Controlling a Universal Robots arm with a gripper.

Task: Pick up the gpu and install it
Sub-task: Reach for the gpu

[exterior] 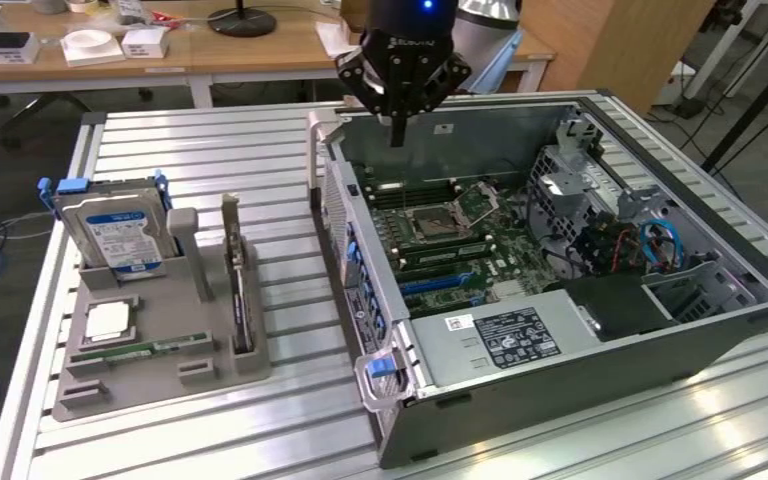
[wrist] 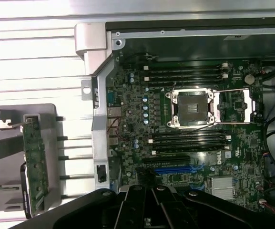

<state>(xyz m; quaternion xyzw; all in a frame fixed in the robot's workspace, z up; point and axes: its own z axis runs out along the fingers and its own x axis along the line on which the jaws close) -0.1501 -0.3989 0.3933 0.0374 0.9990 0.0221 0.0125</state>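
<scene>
Gpu (exterior: 239, 285) stands on edge in slot of grey holder (exterior: 157, 375), bracket end up. I judge it staged that way so fingers can pinch top edge. Not picked yet. Gripper (exterior: 398, 130) fingers together, empty, hanging over far end of open pc case (exterior: 491, 130), well apart from gpu. Blue slot (exterior: 438, 283) on motherboard (exterior: 471, 255) bare. Exterior view gives me hard drive (exterior: 117, 235) in same holder. Wrist view gives gpu (wrist: 35, 162) edge-on and blue slot (wrist: 175, 168) from above.
</scene>
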